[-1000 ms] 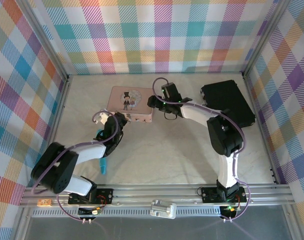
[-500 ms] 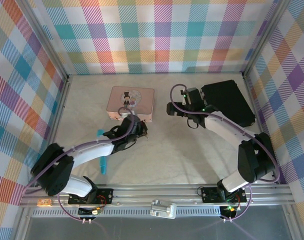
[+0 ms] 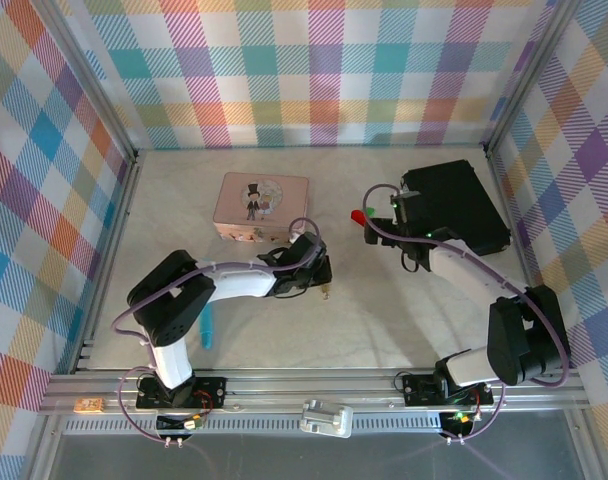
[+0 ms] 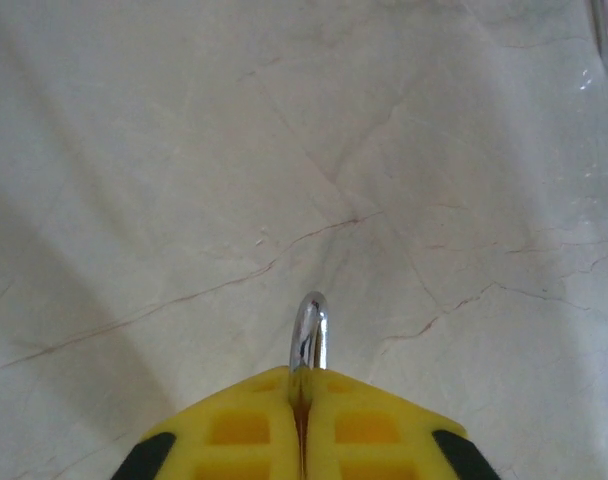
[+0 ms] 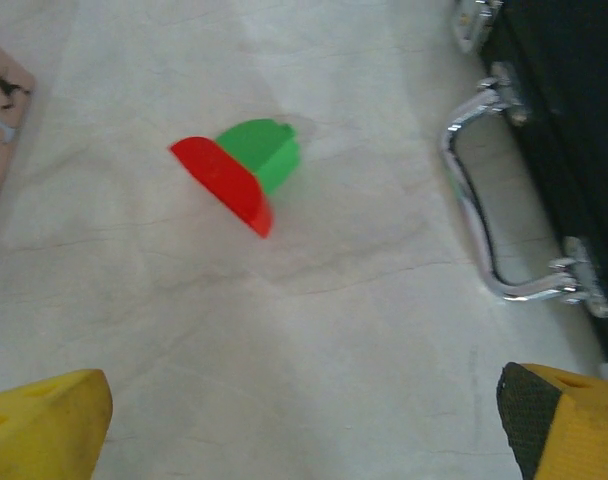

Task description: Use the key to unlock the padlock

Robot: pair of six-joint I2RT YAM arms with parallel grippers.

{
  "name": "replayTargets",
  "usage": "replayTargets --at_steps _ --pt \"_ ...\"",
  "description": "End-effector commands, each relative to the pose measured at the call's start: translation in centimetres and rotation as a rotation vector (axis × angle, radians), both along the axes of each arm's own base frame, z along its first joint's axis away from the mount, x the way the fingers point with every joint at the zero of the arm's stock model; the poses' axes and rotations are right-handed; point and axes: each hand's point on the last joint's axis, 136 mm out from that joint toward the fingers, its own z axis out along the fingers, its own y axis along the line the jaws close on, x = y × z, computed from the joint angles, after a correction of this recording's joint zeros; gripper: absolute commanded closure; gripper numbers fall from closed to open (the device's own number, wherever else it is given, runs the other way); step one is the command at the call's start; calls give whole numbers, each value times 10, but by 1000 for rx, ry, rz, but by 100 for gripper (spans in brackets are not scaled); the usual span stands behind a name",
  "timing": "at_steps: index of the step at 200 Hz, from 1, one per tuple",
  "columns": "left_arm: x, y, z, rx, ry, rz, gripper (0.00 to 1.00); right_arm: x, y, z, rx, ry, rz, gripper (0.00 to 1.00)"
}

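Where left gripper (image 4: 300,400) clamps padlock (image 4: 309,325), body is hidden.

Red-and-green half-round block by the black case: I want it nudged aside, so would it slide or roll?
The red-and-green half-round block likely slides, as it seems to lie on a flat face on the smooth table. Pushed on its curved edge, it might rock or roll. Small and solid-looking, so probably light and stiff.

The padlock (image 4: 309,335) sits pinched in the left pincer (image 4: 302,400), shackle outward.
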Motion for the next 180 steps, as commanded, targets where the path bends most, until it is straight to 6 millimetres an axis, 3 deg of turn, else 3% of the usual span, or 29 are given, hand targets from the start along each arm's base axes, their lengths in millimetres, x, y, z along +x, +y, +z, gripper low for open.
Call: replayTargets --at_steps 1,34,65,71,88,130,161,180 --pt "-6 7 -14 79 43 -7 79 10 -20 10 -43 -75 -24 0" --pt "3 21 -6 138 13 34 40 19 -45 2 -99 -113 -57 0" --pt "17 51 19 182 -55 94 25 23 -64 -12 -163 -126 -63 0" --pt "21 59 27 188 -76 109 18 23 -66 -14 -175 -130 -64 0" --pt "32 86 52 225 -151 145 11 26 -71 -21 -196 -143 -61 0" --pt "54 183 108 415 -335 308 1 34 -77 -27 -160 -258 -63 0" --pt "52 270 121 467 -359 504 1 33 -91 -20 -152 -379 -101 0" --pt "41 322 123 518 -376 642 1 32 -102 -27 -79 -394 -132 0"
